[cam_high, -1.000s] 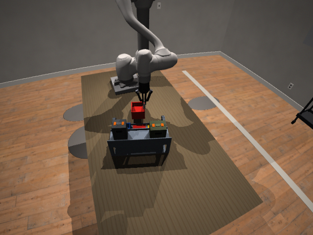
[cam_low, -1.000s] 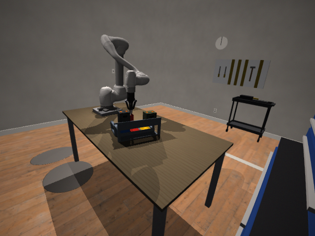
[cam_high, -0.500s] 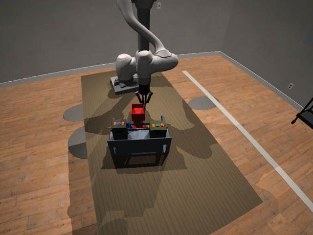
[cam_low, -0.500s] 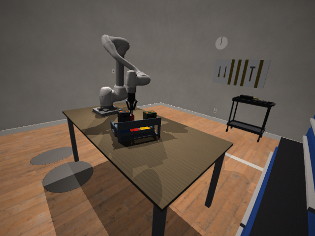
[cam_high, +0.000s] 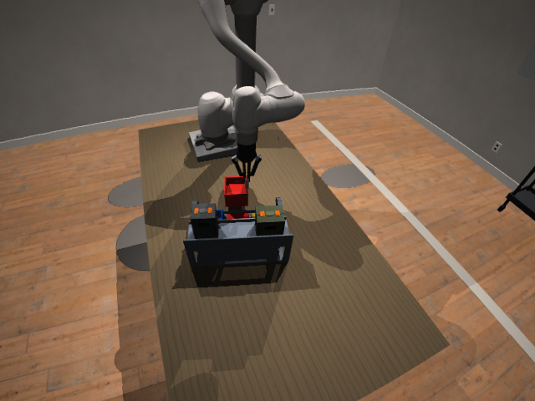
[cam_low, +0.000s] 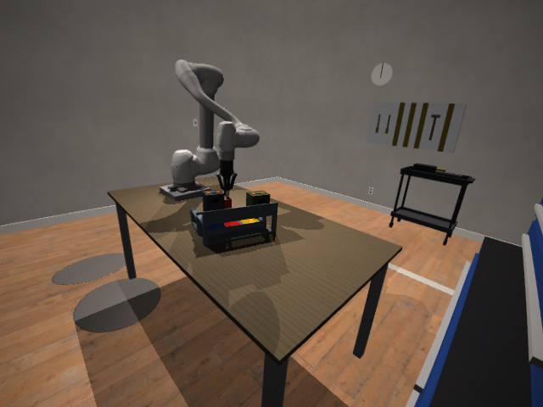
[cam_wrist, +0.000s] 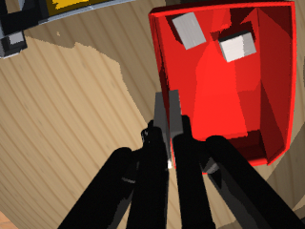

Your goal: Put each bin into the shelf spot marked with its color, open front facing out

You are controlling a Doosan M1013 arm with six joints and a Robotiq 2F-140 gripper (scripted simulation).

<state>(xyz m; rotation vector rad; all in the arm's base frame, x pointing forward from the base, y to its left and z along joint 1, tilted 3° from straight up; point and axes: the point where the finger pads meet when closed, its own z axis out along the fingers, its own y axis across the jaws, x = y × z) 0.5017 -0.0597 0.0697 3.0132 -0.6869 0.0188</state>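
The red bin (cam_high: 236, 194) (cam_low: 227, 202) (cam_wrist: 235, 90) sits just in front of the shelf's open side, on the robot's side of it, with two white parts (cam_wrist: 190, 31) (cam_wrist: 236, 48) inside. My gripper (cam_high: 247, 183) (cam_low: 226, 194) (cam_wrist: 169, 105) points down and is shut on the bin's thin side wall. The dark blue shelf (cam_high: 237, 246) (cam_low: 237, 214) stands mid-table. Its lower board carries blue (cam_low: 215, 226), red (cam_low: 231, 224) and yellow (cam_low: 249, 220) marks.
A dark box (cam_high: 203, 220) (cam_low: 212, 199) and a green box (cam_high: 270, 219) (cam_low: 257, 197) stand on the shelf's top board, left and right. The robot base (cam_high: 211, 144) is behind the bin. The wooden table (cam_high: 302, 323) extends far in front. A black cart (cam_low: 429, 197) stands by the wall.
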